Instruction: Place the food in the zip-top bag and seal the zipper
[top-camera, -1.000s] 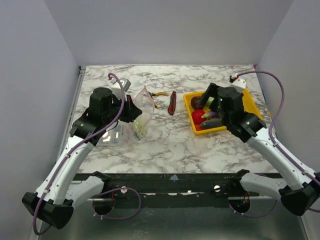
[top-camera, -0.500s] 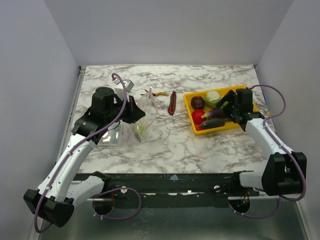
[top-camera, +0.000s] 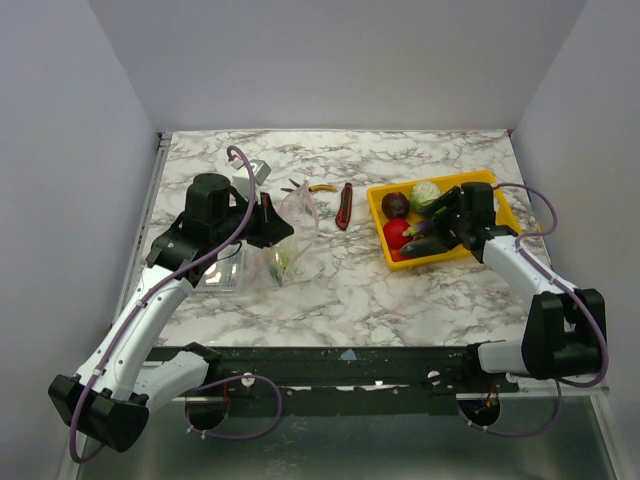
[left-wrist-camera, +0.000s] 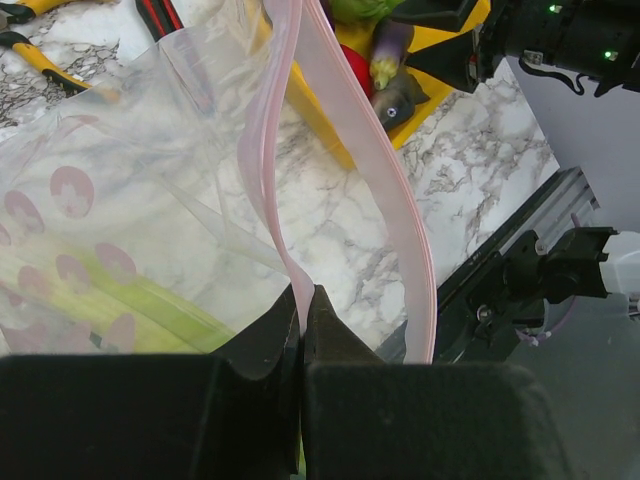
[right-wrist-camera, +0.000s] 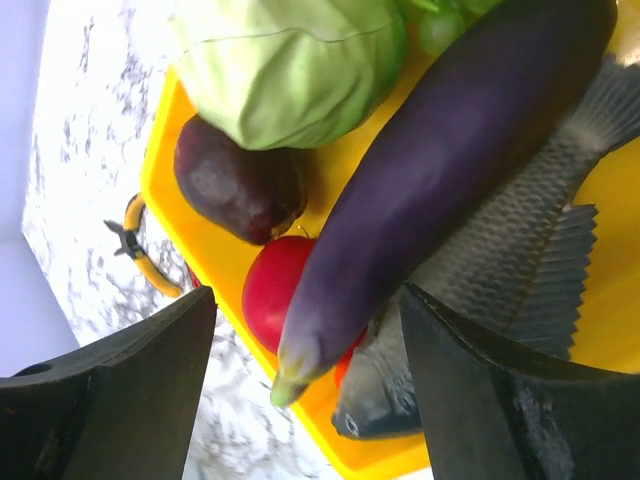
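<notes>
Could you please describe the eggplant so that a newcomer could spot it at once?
Find the yellow tray at the right of the marble table. In it, the eggplant lies across a grey fish: the only long, glossy, dark purple piece.

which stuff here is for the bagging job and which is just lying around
For the job: zip-top bag, zipper, eggplant, cabbage, maroon round vegetable, red vegetable, fish, their yellow tray.
Lying about: yellow-handled pliers, red-and-black utility knife, clear box.

Bright, even light; close wrist views blur.
</notes>
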